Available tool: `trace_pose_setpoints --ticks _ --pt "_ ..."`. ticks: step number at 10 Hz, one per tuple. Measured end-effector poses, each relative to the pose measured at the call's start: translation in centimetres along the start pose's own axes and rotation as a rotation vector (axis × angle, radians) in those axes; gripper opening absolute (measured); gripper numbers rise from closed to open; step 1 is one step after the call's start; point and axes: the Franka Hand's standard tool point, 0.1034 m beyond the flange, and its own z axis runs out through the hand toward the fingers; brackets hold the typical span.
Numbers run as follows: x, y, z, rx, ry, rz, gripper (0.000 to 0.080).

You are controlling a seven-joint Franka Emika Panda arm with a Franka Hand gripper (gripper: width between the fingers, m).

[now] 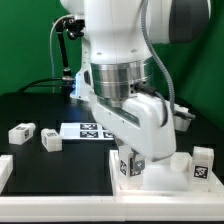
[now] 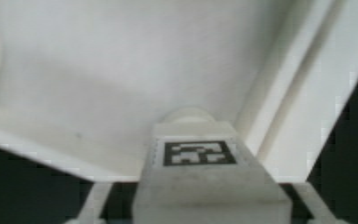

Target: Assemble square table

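The Panda arm's gripper [image 1: 130,158] stands over the white square slab [image 1: 160,181], its two fingers closed on a short white leg [image 1: 127,166] held upright, tag outward. The slab lies at the near edge of the black table [image 1: 50,170], toward the exterior view's right. In the wrist view the leg [image 2: 197,152] shows its black-and-white tag above the slab's recessed underside [image 2: 87,90], close to the raised rim [image 2: 291,90]; whether it touches the slab cannot be told. Two loose legs [image 1: 22,131] [image 1: 52,141] lie well apart from the slab at the exterior view's left. A fourth leg [image 1: 203,165] stands by the slab's right end, and the marker board [image 1: 85,130] lies behind the arm
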Motion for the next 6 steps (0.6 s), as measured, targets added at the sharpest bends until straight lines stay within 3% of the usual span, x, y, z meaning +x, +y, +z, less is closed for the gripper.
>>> trace_pose_setpoints --ticks 1,2,4,6 --pt "-0.11 -0.43 -0.06 0.028 -0.021 0.210 0.0287" --pt "-0.03 -0.39 0.07 0.040 -0.033 0.334 0.0287" --pt "0.03 -0.40 0.04 0.041 -0.020 0.420 0.0287" --pt "0.03 -0.04 0.27 0.021 -0.006 0.416 0.0287"
